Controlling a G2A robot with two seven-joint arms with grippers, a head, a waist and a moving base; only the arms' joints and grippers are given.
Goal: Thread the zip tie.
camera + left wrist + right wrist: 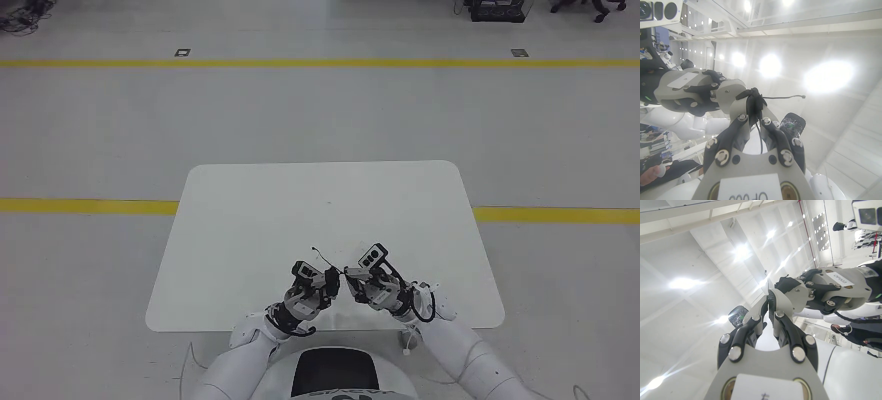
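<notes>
bench [300,200]: white, rounded corners. Both arms sit over the middle of its near edge.
left claw [753,108]: raised above the bench's near edge. Closed hard, with its black-wrapped tips pinching the zip tie.
right claw [769,301]: same spot over the bench, tips touching the left claw's tips. Closed on a thin run of the tie, which rises straight out from between its fingertips.
zip tie [783,97]: thin and black, held in the air over the bench's near edge, not touching the surface. One free end sticks out past the left claw and ends in a small lump, probably the head. Another run hangs down between the left claw's fingers.
step: looks like aligning the tail with the head slot. The junction is hidden behind the tips, so I can't tell whether it's through yet.
how: keep one claw fixed as the anchor and move only the other. Grip the tail close to its tip so it doesn't buckle. Feed it square to the slot in short, slow strokes, and re-grip closer if the strand bows.
risk: the tie is springy, so a loose pinch would let it flick out and drop to the bench. Crowded tips can also knock it out of line.
</notes>
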